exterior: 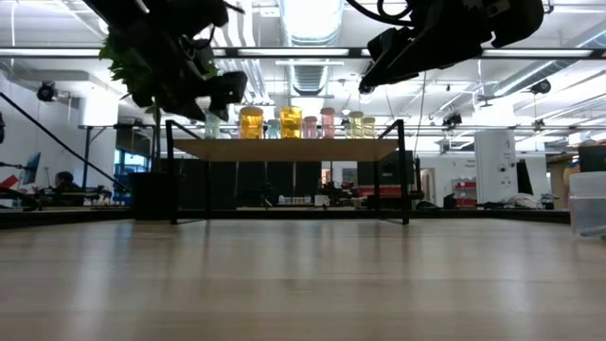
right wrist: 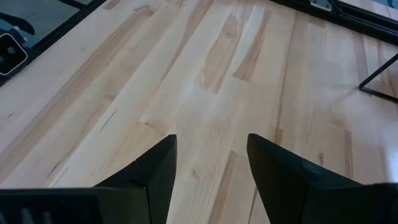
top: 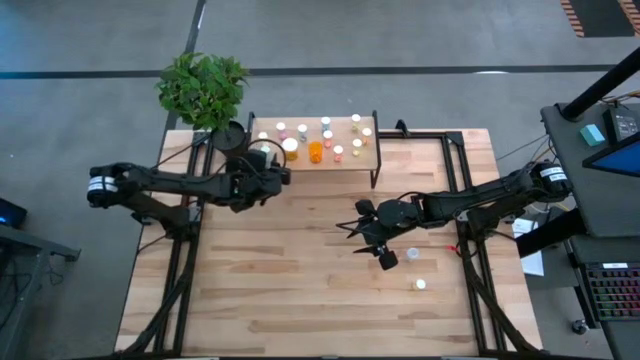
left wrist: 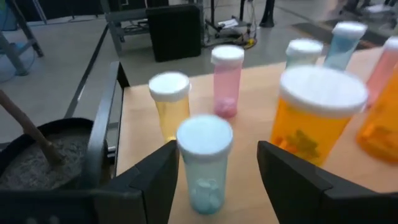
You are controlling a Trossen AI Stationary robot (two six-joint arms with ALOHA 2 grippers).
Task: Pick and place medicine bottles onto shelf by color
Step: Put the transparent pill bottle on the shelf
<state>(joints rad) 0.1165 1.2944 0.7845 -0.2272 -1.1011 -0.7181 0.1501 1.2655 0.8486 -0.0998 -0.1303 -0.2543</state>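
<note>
Pale wood table (top: 300, 270) under ceiling striplights (exterior: 312, 19).

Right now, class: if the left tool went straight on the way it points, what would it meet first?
The left tool is open around a bluish bottle on the shelf, so that comes first. Just beyond stand a yellow bottle and a pink one; depth is uncertain.

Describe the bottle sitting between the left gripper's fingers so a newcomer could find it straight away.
Start at the small light-wood shelf on thin black legs at the table's far edge, then go to its end beside the potted plant. There the left gripper stands open around a pale bluish bottle with a white cap. Its neighbours are yellow, pink and a wide orange one.
</note>
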